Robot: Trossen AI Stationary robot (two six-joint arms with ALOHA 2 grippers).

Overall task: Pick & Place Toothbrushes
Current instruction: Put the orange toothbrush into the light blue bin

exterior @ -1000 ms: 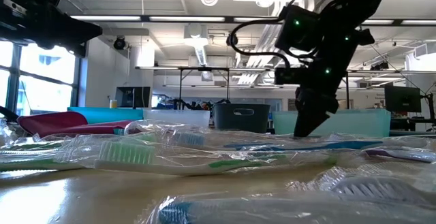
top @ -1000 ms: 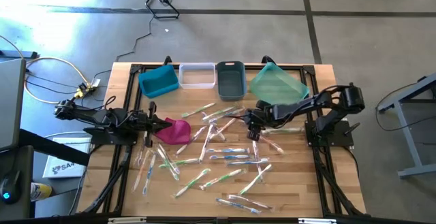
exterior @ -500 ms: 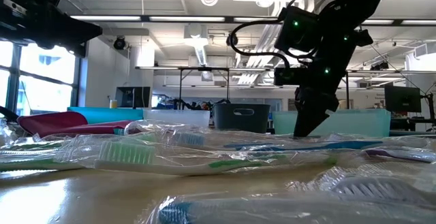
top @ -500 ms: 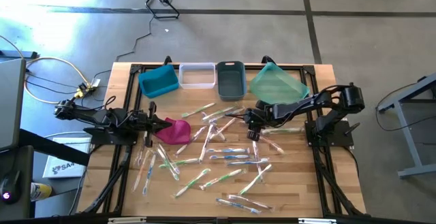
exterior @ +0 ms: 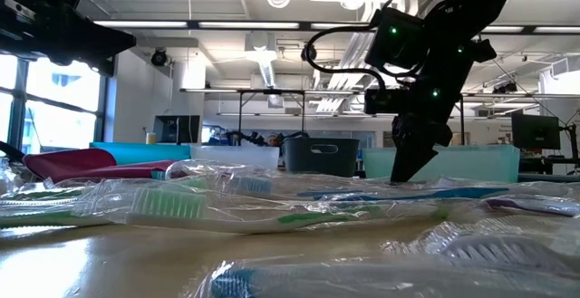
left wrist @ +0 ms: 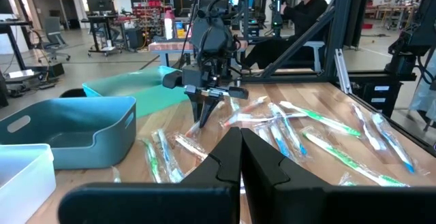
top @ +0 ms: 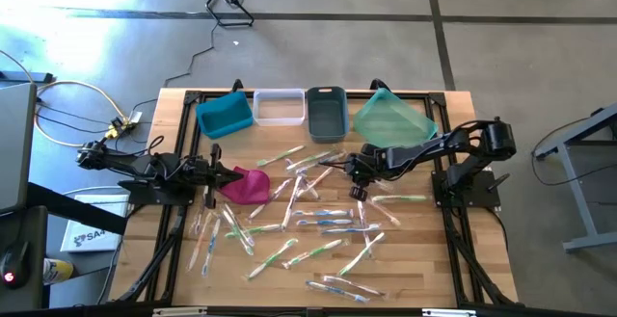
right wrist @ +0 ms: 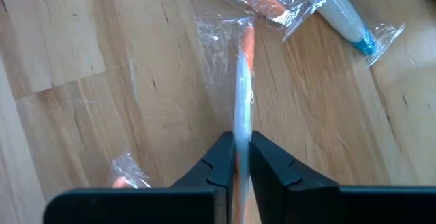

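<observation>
Grasp step: right end effector point(right wrist: 236, 157) pinches an orange-handled toothbrush point(right wrist: 243, 88) on the worktop point(right wrist: 82, 115). Next: lift toward bins at 12 o'clock. Left end effector point(left wrist: 240, 157) pressed together, idle.

No legible text on the table or toothbrush wrappers. White sheet point(top: 85, 236) on the floor left of the table bears dark lettering, only partly readable: "SA".

My wooden table point(top: 424, 269) carries four bins in a row along its twelve o'clock edge: a teal bin point(top: 225, 114), a clear bin point(top: 279, 107), a grey bin point(top: 326, 112) and a pale green bin point(top: 392, 119). A magenta pouch point(top: 247, 185) lies toward nine o'clock. Wrapped toothbrushes point(top: 310, 224) lie scattered from the centre down toward six o'clock.
</observation>
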